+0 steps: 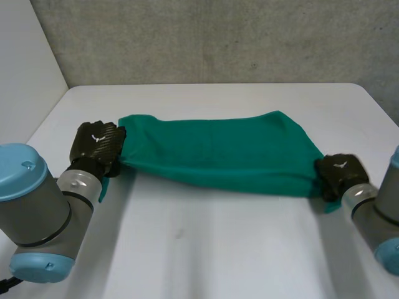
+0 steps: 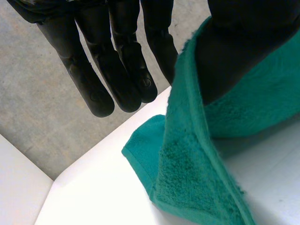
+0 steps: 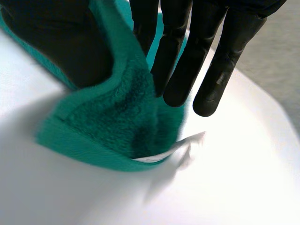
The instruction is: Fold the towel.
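White table (image 1: 206, 249), rounded far corners; grey concrete wall (image 1: 218, 37) behind (white panel (image 1: 25, 62) at left)

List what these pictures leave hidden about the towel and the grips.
Head view: how the left hand and right hand grip the towel, hidden by the hands' own backs.
Head view: the table under the towel, covered by it.
Left wrist view: most of the towel, cut off by the picture's edge.
Right wrist view: the white label at the towel's corner, too blurred to read.
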